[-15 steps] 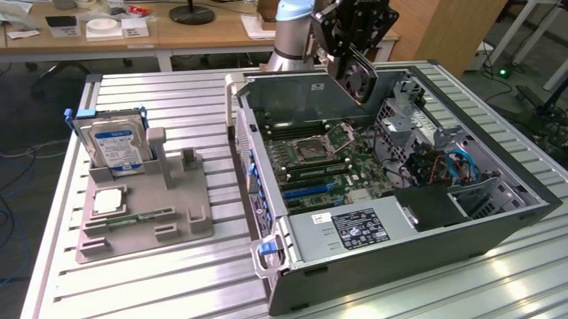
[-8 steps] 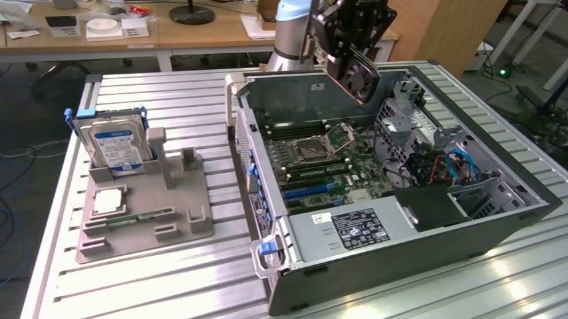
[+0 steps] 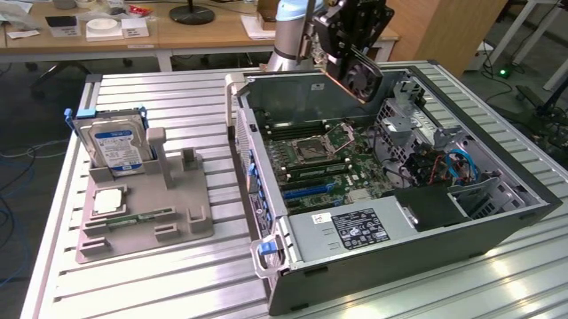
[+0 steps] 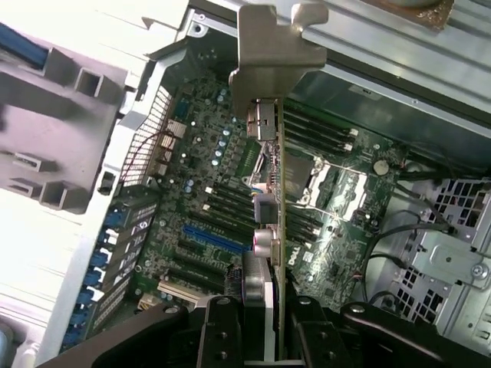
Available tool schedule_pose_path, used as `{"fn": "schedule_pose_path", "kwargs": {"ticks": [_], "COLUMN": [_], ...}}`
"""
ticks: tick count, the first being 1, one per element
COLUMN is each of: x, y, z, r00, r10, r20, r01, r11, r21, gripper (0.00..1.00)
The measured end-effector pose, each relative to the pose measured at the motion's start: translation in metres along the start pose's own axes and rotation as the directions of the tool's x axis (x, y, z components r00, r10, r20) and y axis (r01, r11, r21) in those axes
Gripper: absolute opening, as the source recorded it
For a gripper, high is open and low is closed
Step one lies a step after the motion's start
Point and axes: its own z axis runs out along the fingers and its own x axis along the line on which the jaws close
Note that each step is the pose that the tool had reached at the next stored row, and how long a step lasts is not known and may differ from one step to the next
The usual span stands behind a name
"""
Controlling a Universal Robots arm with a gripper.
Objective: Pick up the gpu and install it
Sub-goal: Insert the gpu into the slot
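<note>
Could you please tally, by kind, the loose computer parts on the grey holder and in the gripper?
Green circuit-board gpu with black cooler, held in the gripper: 1
Silver hard drive with blue label, upright in grey plastic holder: 1
Narrow green memory stick: 1
Square silver processor chip: 1
Total: 4

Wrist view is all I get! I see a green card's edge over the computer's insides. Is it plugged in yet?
Observer: No, the gripper holds the gpu up above the open case, apart from the motherboard.
Operator: Does it have a fan?
Observer: Yes, a round black fan on one face.
Operator: What's next to the computer?
Observer: A hard drive standing in a grey holder, at the exterior view's left.
</note>
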Motion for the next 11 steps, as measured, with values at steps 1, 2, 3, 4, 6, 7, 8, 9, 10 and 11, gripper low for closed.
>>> {"fn": "schedule_pose_path", "kwargs": {"ticks": [1,2,3,4,6,7,8,9,10,11], "x": [0.0000,0.0000,0.0001,0.0001,0.0001,0.0001,0.0001,0.0002,0.0002,0.0002], "y": [0.0000,-0.0001,-0.0002,-0.0002,-0.0003,-0.0003,-0.0004,-0.0004,-0.0005,-0.0006], "z": [0.0000,0.0000,0.0001,0.0001,0.0001,0.0000,0.0000,0.0000,0.0001,0.0000], "r00": [1.0000,0.9998,0.9996,0.9994,0.9985,0.9980,0.9973,0.9966,0.9959,0.9950], "r10": [-0.009,-0.018,-0.027,-0.036,-0.054,-0.064,-0.074,-0.082,-0.091,-0.100], "r20": [-0.0002,-0.0003,-0.0005,-0.0007,-0.0010,-0.0014,-0.0016,-0.0017,-0.0018,-0.0021], "r01": [0.009,0.018,0.027,0.036,0.054,0.064,0.074,0.082,0.091,0.100], "r11": [1.0000,0.9998,0.9996,0.9994,0.9985,0.9980,0.9973,0.9966,0.9959,0.9950], "r21": [0.0000,0.0000,0.0000,0.0001,0.0002,0.0002,0.0003,0.0003,0.0002,0.0003], "gripper": [0.28,0.28,0.28,0.28,0.28,0.28,0.28,0.28,0.28,0.28]}}
